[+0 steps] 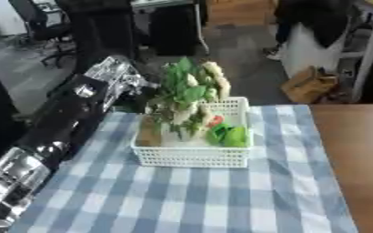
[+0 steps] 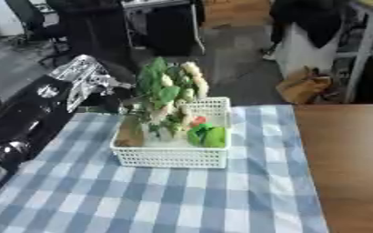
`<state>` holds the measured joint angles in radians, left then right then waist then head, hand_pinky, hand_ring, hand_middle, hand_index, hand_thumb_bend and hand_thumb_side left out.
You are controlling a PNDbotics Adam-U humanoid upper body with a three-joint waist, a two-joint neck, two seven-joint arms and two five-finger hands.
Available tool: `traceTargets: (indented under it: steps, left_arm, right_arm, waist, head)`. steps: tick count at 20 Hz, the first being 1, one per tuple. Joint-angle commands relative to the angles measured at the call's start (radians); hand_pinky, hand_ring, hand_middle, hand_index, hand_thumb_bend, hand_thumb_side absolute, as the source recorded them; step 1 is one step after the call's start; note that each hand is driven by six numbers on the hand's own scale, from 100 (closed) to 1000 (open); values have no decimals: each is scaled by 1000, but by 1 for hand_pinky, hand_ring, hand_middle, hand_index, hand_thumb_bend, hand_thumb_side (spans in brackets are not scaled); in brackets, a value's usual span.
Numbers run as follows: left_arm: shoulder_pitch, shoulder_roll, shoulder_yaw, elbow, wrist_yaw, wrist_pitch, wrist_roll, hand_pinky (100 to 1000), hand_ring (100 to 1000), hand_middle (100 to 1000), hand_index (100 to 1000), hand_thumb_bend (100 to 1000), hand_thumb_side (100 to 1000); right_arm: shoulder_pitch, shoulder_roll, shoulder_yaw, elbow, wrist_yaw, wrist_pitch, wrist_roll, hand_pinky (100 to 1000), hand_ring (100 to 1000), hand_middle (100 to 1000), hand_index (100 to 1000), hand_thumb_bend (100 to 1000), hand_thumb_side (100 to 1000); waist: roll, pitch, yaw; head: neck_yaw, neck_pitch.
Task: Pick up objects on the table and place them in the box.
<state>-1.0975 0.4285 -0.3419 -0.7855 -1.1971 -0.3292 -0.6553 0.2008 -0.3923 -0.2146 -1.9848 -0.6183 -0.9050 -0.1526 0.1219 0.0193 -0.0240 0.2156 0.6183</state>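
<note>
Your left hand (image 1: 118,75), upper left by the basket (image 1: 191,157) w/ the flower bunch (image 1: 188,93) held over it; fingers unclear, so back off slow.

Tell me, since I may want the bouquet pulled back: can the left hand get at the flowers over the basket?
Yes. The left hand already holds the flowers, which are above the white basket, and nothing shows between them.
</note>
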Motion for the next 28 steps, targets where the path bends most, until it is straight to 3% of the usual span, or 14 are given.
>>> traceTargets:
  steps: [1,6,7,8,9,12,13,14,15,16,17,19,24,28]
  left_arm:
    - [-15,9,13,13,-17,-16,23,100,100,130,361,100,318]
    - [-12,-9,19,37,-30,-29,70,100,116,147,372,100,280]
    - [-13,-13,21,38,-30,-27,91,100,173,207,438,100,244]
    - [-13,-16,22,38,-31,-23,116,100,173,207,438,100,244]
    - [-14,-18,21,40,-36,-18,136,100,280,316,559,100,270]
    - [-16,-24,20,48,-60,-5,177,102,298,334,586,100,288]
    - [-19,-25,22,49,-67,-1,186,508,760,753,959,100,554]
    - [-23,-27,24,48,-75,7,192,508,760,753,959,100,554]
    - [-27,-28,25,48,-82,12,195,770,987,989,1000,100,646]
    - [-32,-30,26,47,-88,17,195,770,987,989,1000,100,646]
    - [-36,-31,26,45,-95,20,192,962,1000,1000,1000,100,670]
    - [-43,-32,26,43,-108,20,183,1000,1000,1000,1000,100,682]
    - [-54,-38,31,48,-135,10,150,1000,1000,1000,1000,100,692]
    - [-61,-41,35,50,-171,2,124,1000,1000,1000,1000,150,677]
  right_arm:
    - [-10,-17,-3,-15,-10,-2,6,723,770,613,620,100,895]
    - [-11,-17,-3,-15,-16,-2,10,723,770,613,620,100,896]
    - [-11,-17,-3,-15,-17,-2,11,723,770,613,620,100,898]
    - [-11,-17,-3,-15,-17,-2,12,723,770,613,620,100,898]
    - [-11,-18,-2,-15,-18,-2,13,723,770,612,620,100,899]
    - [-11,-18,-2,-15,-21,-2,16,723,770,612,620,100,899]
    - [-11,-19,-1,-15,-22,-2,17,723,770,613,619,100,900]
    - [-10,-19,0,-15,-23,-2,18,723,770,613,619,100,900]
    - [-10,-20,1,-15,-24,-2,19,723,770,613,619,100,901]
    - [-9,-20,1,-15,-25,-2,21,723,770,613,619,100,901]
    - [-9,-21,1,-15,-26,-2,21,723,770,613,619,100,900]
    - [-8,-21,1,-15,-28,-2,23,723,770,613,619,100,900]
    - [-7,-24,2,-15,-34,-2,25,723,770,613,619,100,900]
    - [-7,-24,2,-15,-38,-2,26,723,770,613,619,100,900]
  waist:
    - [-15,-2,0]
    - [-16,-1,-2]
    - [-16,-1,-2]
    - [-16,-1,-2]
    - [-17,-1,-2]
    - [-17,-1,-3]
    - [-16,-2,-2]
    - [-16,-3,-2]
    - [-16,-3,-2]
    - [-16,-4,-1]
    - [-16,-5,-1]
    - [-15,-6,-1]
    - [-15,-9,-3]
    - [-15,-9,-4]
  head:
    - [1,-16]
    - [1,-20]
    - [1,-21]
    - [1,-22]
    - [1,-22]
    - [2,-22]
    - [1,-22]
    - [1,-22]
    - [1,-22]
    - [1,-21]
    - [2,-20]
    - [3,-18]
    - [5,-16]
    - [6,-15]
